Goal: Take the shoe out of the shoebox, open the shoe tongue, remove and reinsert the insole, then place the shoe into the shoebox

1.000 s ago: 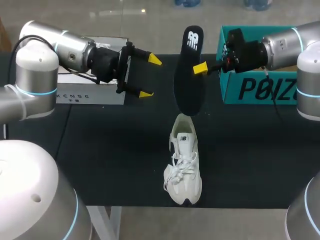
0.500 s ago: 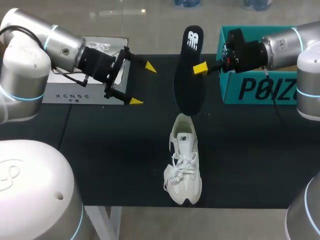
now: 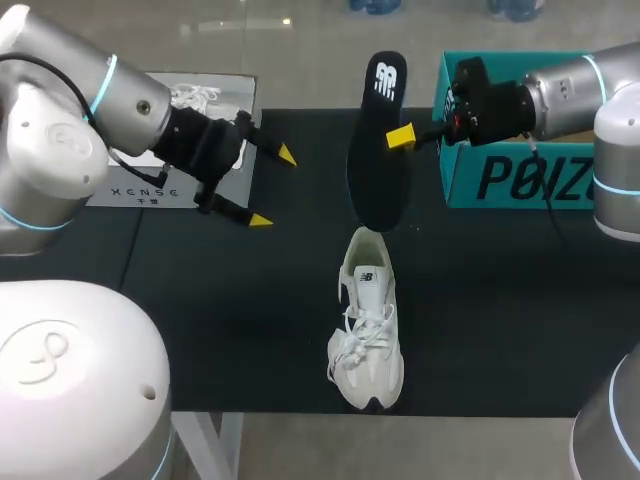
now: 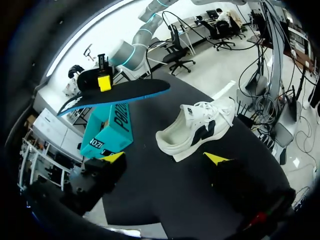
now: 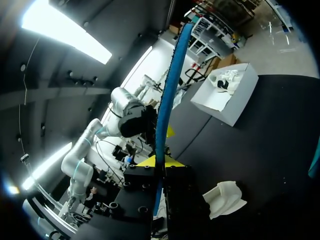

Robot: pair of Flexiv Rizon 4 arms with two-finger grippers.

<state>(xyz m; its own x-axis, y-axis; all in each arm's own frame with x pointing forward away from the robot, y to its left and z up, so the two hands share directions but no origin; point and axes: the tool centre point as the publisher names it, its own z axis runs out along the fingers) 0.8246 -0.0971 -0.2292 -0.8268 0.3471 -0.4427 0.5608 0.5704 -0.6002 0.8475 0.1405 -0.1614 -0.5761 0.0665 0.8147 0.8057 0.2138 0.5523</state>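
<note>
Above the heel end of the shoe (image 3: pixel 368 335), the right hand (image 3: pixel 401 137) is clamped on 1 long edge of the dark insole (image 3: pixel 375 170). The right wrist view shows the insole edge-on between its 2 fingers. The left wrist view shows the insole held roughly level and clear of the shoe.

The white shoe rests on its sole on the black tabletop (image 3: pixel 250 330), toe towards the near edge. Left of the shoe and well apart from it, the left hand (image 3: pixel 273 188) is spread wide and holds nothing. Right of the shoe, beyond its heel, stands the teal shoebox (image 3: pixel 520 170). Far to the shoe's left lies a white box (image 3: pixel 180 190) with a 2nd shoe (image 3: pixel 195 97).

Judged step: reinsertion of the insole. Risks:
1. The edge grip is narrow, so the long, flexible insole may pivot or slip on contact.
2. Nothing steadies the shoe, so a push may slide or tip it.
3. The tongue may block the opening, causing the insole to buckle.
</note>
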